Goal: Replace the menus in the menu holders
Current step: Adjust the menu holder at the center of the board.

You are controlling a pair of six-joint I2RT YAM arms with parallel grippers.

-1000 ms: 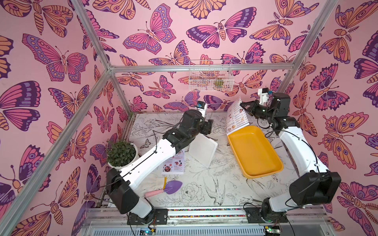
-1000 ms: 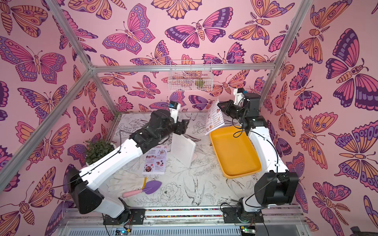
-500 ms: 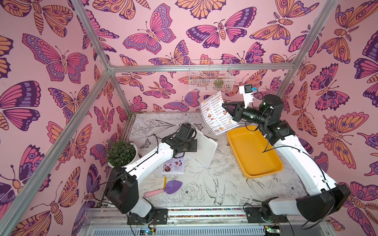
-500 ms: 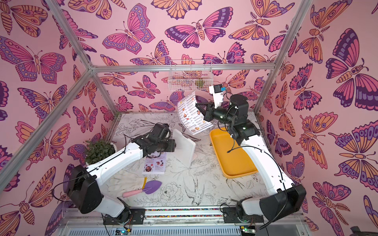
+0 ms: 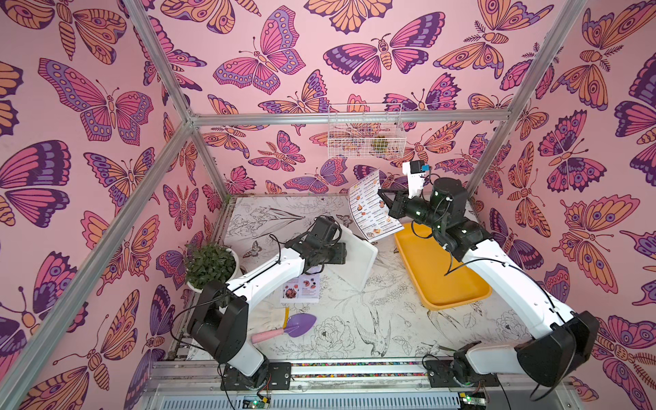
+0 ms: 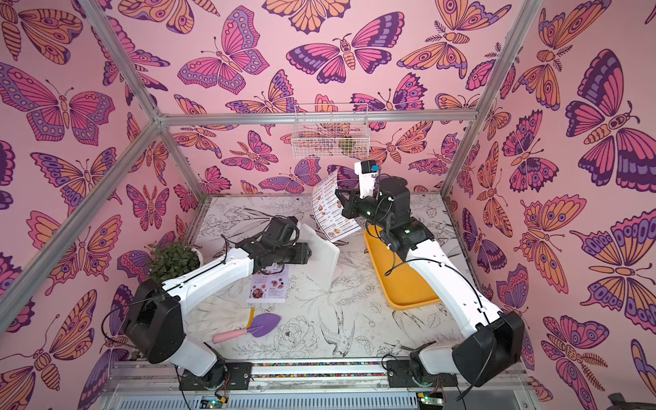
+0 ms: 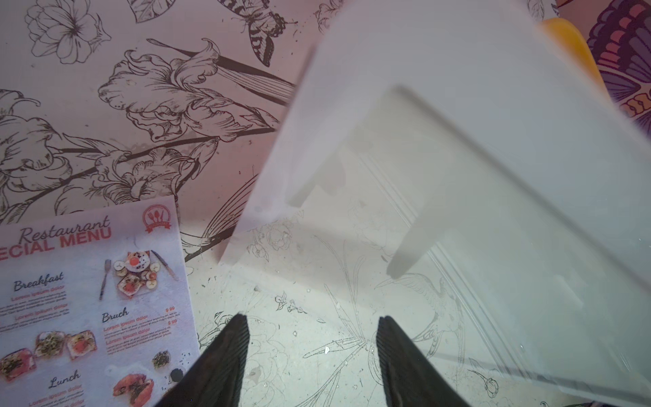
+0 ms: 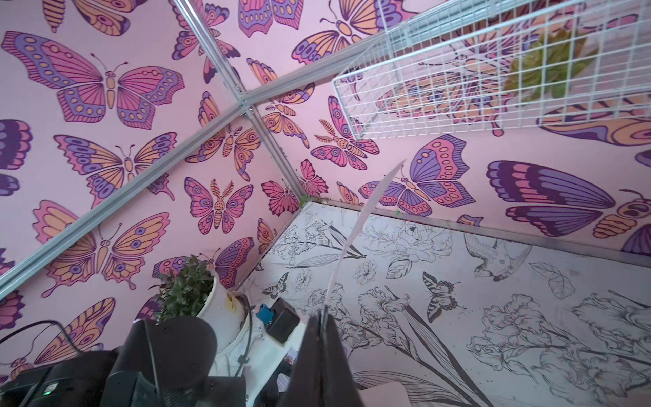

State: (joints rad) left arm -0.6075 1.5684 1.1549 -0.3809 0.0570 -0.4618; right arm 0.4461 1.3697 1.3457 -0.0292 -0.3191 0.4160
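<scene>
Menu holder, top views: white panel (image 5: 356, 255) (image 6: 321, 259) on the table mat (image 5: 372, 326) between the arms, broad face toward the left arm; whether upright or leaning I cannot tell.
White menu, top views: sheet (image 5: 372, 207) (image 6: 330, 209) held in the air near the yellow tray (image 5: 443, 280) at its far corner; long axis near upright, print toward the camera, top edge curled; heading too small to read.
Pink menu, top views: sheet (image 5: 301, 289) (image 6: 268, 287) flat, print up, far end under the left arm.
Left wrist: left gripper (image 7: 311, 352) fingers apart, only mat between them; holder (image 7: 458, 158) blurred ahead. Pink menu (image 7: 88, 299) reads "Restaurant", "ECIAL MENU", "Breakfast", "Bruch", "Lunch".
Right wrist: right gripper (image 8: 320, 317) pinched together on the sheet's edge; White menu (image 8: 355, 229) seen edge-on, bowed.
</scene>
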